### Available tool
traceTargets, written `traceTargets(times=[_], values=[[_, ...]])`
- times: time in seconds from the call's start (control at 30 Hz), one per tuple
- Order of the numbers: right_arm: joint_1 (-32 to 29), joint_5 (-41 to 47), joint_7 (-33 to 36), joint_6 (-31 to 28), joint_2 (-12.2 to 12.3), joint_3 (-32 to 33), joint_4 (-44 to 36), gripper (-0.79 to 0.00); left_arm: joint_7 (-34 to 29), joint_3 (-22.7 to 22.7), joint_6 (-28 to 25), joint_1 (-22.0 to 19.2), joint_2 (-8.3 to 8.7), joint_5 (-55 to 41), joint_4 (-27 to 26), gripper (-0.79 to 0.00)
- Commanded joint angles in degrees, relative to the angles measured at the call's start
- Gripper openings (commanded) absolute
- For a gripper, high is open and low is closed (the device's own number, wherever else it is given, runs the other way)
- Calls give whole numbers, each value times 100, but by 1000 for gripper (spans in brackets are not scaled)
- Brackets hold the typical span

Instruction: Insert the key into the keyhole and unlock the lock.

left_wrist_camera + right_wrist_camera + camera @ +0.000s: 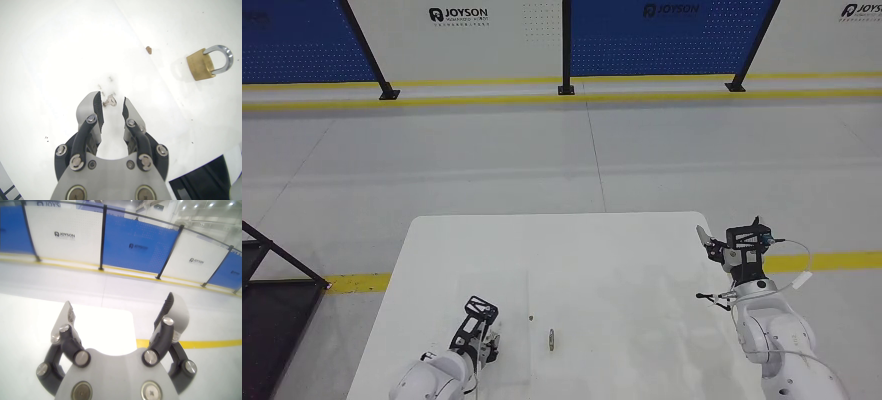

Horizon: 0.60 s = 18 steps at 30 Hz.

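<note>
On the white table point(622, 260) you are looking at a job that is barely starting. The table is carrying everything that matters, down at the edge nearest the robot. The right gripper point(119, 298) is hanging over the far right corner of the table, well apart from the work. Its jaws are spread wide with nothing between them, and it is pointing out toward the floor and the fence.

The left gripper point(112, 96) is sitting low over the tabletop, also released. Its two ribbed pads point(98, 106) are standing apart, one on each side of the key, and gripping nothing.

The brass padlock point(200, 65) is standing upright on the table off to one side of that gripper, near it but not within its jaws. Its steel shackle is sitting closed in the body, so it is reading as locked. No keyhole is showing from this angle.

The small silver key point(109, 102) is lying flat between the open pads, with its shaft pointing at one of them — whether it is touching that pad is too close to call. A tiny brown crumb point(149, 50) is resting on the table between the key and the padlock.

By my reading, nothing is finished — you are waiting on the grasp of the key, then steadying the padlock, inserting and turning.
</note>
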Motion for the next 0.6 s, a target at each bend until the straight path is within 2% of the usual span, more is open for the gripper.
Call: traceTargets(times=[0.0, 0.57], values=[[0, 0, 0, 0, 0, 0, 0, 0, 10, 5, -1, -13, -1, -27, 15, -496], [0, 0, 0, 0, 0, 0, 0, 0, 50, 131, 116, -208, -12, 34, 250, -536]])
